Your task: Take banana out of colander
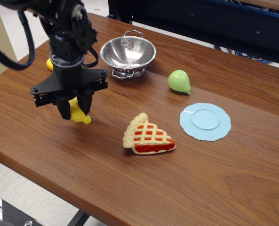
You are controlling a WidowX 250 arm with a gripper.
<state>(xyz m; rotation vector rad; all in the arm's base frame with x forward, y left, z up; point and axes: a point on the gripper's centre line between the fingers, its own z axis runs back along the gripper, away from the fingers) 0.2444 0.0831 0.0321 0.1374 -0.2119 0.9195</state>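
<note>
My gripper [73, 111] is shut on the small yellow banana [78, 113] and holds it low over the wooden table, left of the pie slice. The banana's lower end sticks out below the fingers, close to the tabletop; I cannot tell whether it touches. The shiny steel colander [129, 52] stands empty at the back of the table, up and to the right of my gripper, well apart from it.
A lattice pie slice [147, 136] lies in the middle. A green pear [179, 81] and a light-blue plate [205, 121] are on the right. The knife's yellow handle [49, 64] peeks out behind my arm. The table's front edge runs below my gripper.
</note>
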